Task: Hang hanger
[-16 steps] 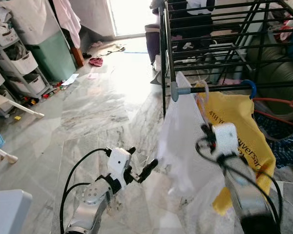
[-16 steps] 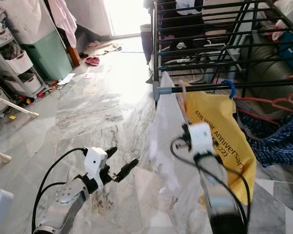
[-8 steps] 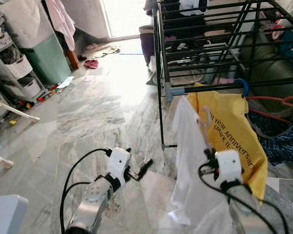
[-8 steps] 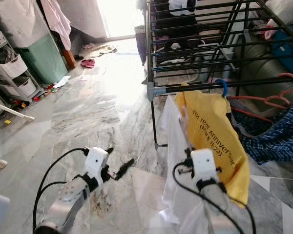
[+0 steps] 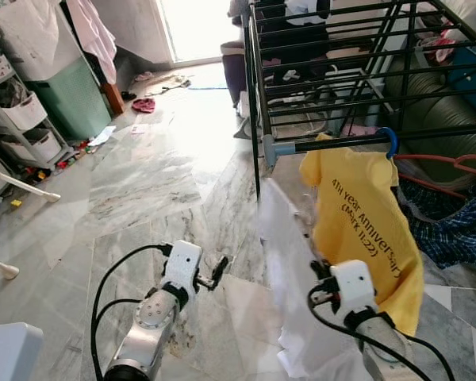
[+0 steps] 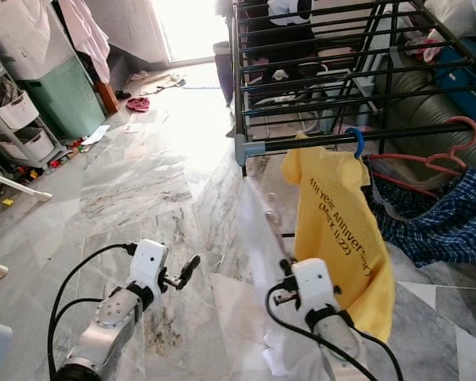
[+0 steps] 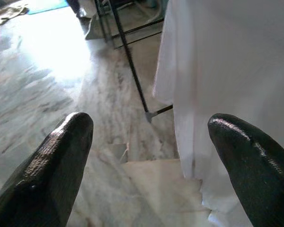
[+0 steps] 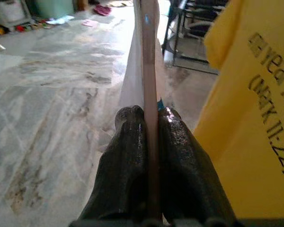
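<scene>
My right gripper (image 8: pixel 150 115) is shut on the pale bar of a hanger (image 8: pixel 149 71) that carries a white garment (image 5: pixel 289 278). The garment hangs low, below and in front of the end of the black drying rack's front rail (image 5: pixel 333 144). Beside it, a yellow printed T-shirt (image 5: pixel 365 214) hangs from that rail on a blue hook (image 5: pixel 391 141). My left gripper (image 5: pixel 216 273) is open and holds nothing, low over the marble floor to the left of the white garment, with its fingers (image 7: pixel 57 165) wide apart.
The black rack (image 5: pixel 333 48) fills the upper right, with a pink hanger (image 5: pixel 460 163) and a blue plaid garment (image 5: pixel 460 226) on its right side. White shelves with baskets (image 5: pixel 24 119) and a green bin (image 5: pixel 71 95) line the left wall. Small clutter lies on the floor (image 5: pixel 143 104).
My right gripper has come down with the hanger, so the white garment now hangs below the rail end instead of against it. The left gripper stays low.
</scene>
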{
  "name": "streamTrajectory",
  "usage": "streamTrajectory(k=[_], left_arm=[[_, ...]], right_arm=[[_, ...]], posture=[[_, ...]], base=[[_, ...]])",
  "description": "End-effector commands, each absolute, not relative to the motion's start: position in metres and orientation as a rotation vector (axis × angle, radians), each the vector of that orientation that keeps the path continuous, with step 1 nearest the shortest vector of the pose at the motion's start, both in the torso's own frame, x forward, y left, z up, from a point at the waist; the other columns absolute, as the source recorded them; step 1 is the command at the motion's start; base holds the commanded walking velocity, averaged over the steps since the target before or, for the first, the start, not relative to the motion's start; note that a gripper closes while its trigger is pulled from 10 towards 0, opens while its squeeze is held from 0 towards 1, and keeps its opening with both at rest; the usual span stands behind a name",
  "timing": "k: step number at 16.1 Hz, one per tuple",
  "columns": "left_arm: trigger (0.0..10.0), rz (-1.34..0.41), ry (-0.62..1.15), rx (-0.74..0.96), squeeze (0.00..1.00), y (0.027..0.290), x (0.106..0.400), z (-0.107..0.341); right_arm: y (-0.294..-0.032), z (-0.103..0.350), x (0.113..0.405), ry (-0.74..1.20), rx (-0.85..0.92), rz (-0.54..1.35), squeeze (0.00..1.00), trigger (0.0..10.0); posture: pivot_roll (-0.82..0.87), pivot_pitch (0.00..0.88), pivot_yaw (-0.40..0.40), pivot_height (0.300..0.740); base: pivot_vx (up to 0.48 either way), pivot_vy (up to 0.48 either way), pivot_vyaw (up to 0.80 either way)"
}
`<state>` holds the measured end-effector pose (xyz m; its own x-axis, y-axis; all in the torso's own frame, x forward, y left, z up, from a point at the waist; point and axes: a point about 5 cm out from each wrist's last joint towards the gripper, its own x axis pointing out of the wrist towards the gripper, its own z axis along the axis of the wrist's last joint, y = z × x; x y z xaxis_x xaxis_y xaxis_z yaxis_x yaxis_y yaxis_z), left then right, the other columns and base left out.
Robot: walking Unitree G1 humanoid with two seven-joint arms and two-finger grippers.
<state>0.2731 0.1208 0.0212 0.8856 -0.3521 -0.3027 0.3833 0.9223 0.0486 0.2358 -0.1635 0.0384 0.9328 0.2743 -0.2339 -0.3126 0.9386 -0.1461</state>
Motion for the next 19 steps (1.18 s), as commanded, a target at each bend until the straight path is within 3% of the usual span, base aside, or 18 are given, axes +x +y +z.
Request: streamTrajectory(k=[1,8,11,16,19], left_arm=[[10.0,-0.362,0.303,0.105,0.00,0.130,0.273,0.018],[10.0,-0.187,0.304,0.043,0.00,0.154,0.255,0.017],[10.0,-0.088,0.298,0.087,0.00,0.179,0.238,0.017],[10.0,-0.053,0.301,0.117,0.00,0.188,0.247,0.025],[10.0,-0.107,0.304,0.137,0.00,0.171,0.258,0.030]], right_arm=[[-0.154,0.051,0.241,0.151,-0.171,0.342,0.00,10.0],[-0.136,0.053,0.258,0.161,-0.183,0.481,0.00,10.0],[-0.116,0.050,0.263,0.161,-0.169,0.544,0.00,10.0],[-0.105,0.054,0.276,0.142,-0.127,0.523,0.00,10.0],[-0.108,0.051,0.273,0.143,-0.094,0.465,0.00,10.0]], posture=[[-0.21,0.000,0.121,0.740],[-0.07,0.000,0.005,0.740],[-0.01,0.000,-0.052,0.740],[0.01,0.000,0.004,0.740],[-0.04,0.000,0.033,0.740]], base=[[0.000,0.000,0.00],[0.000,0.000,0.00],[0.000,0.000,0.00],[0.000,0.000,0.00],[0.000,0.000,0.00]])
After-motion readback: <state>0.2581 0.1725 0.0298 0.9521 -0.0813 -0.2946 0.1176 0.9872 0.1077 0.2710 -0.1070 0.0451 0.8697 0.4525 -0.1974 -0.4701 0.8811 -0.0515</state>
